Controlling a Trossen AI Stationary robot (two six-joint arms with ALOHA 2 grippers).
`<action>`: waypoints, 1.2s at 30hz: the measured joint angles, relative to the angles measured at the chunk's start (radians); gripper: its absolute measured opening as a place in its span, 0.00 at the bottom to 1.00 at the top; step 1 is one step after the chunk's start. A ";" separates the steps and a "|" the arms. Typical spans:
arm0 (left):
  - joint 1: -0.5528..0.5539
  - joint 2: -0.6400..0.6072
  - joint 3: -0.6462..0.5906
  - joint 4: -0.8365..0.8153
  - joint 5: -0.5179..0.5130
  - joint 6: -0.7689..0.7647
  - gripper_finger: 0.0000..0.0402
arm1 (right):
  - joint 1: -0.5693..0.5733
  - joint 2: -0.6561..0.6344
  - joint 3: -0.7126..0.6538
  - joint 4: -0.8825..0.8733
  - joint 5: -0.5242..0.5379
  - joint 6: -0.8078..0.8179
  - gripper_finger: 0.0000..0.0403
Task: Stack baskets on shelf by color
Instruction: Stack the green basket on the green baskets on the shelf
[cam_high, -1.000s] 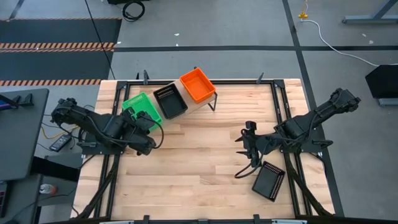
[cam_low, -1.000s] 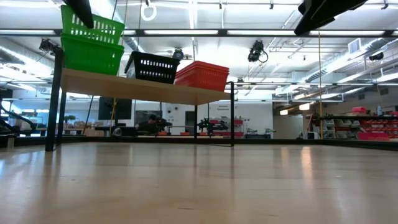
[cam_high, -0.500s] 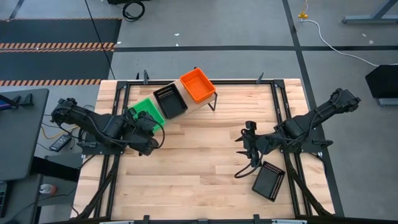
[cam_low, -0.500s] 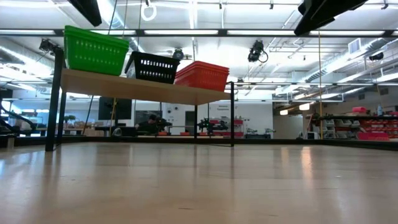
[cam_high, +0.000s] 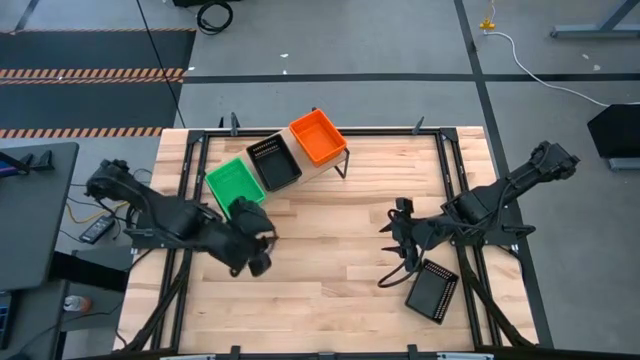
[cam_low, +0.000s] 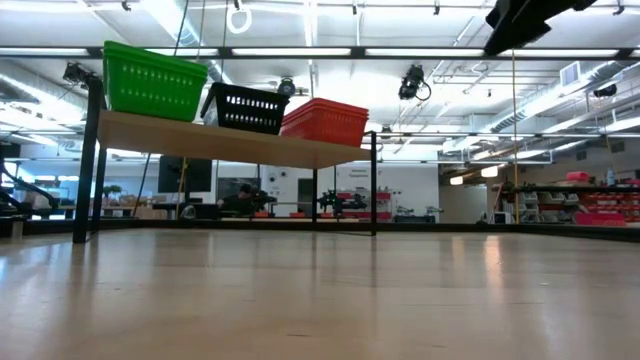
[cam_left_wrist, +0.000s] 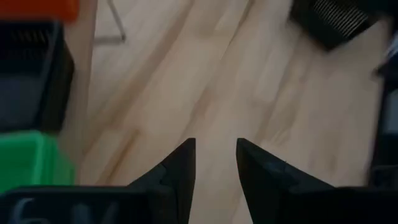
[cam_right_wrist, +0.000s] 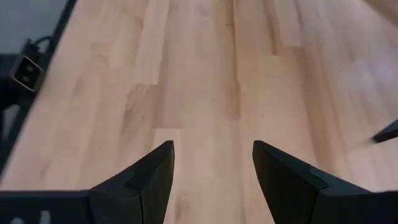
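The shelf (cam_high: 300, 168) stands at the table's far left and carries three piles side by side: green baskets (cam_high: 233, 183), black baskets (cam_high: 273, 162) and orange baskets (cam_high: 318, 137). In the low view the green pile (cam_low: 155, 80), black pile (cam_low: 245, 108) and orange pile (cam_low: 325, 120) rest on the board (cam_low: 230, 143). One more black basket (cam_high: 432, 291) lies flat on the table near its right edge. My left gripper (cam_high: 262, 250) (cam_left_wrist: 216, 155) hovers open over bare wood, near of the shelf. My right gripper (cam_high: 395, 240) (cam_right_wrist: 212, 162) is open beside the lone black basket.
The slatted tabletop (cam_high: 330, 270) spreads between the two arms. A thin black shelf leg (cam_high: 340, 165) stands at the shelf's orange end. The black table frame (cam_high: 455, 170) runs along the right side. The left wrist view shows the lone black basket (cam_left_wrist: 336, 22) far ahead.
The top green basket, tilted above the green pile a second ago, has settled level into it. My left gripper has drawn away from that pile, toward the table's near edge and its middle. The right arm has kept still.
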 joint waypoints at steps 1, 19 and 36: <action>-0.005 0.018 -0.004 -0.015 0.015 -0.018 0.30 | 0.005 0.000 -0.004 0.004 -0.006 0.023 0.56; 0.043 0.151 -0.029 -0.429 0.013 -0.152 0.29 | 0.190 0.001 -0.104 -0.029 -0.183 0.412 0.56; 0.111 0.151 -0.029 -0.526 0.008 -0.148 0.29 | 0.308 0.001 -0.104 -0.028 -0.128 0.475 0.56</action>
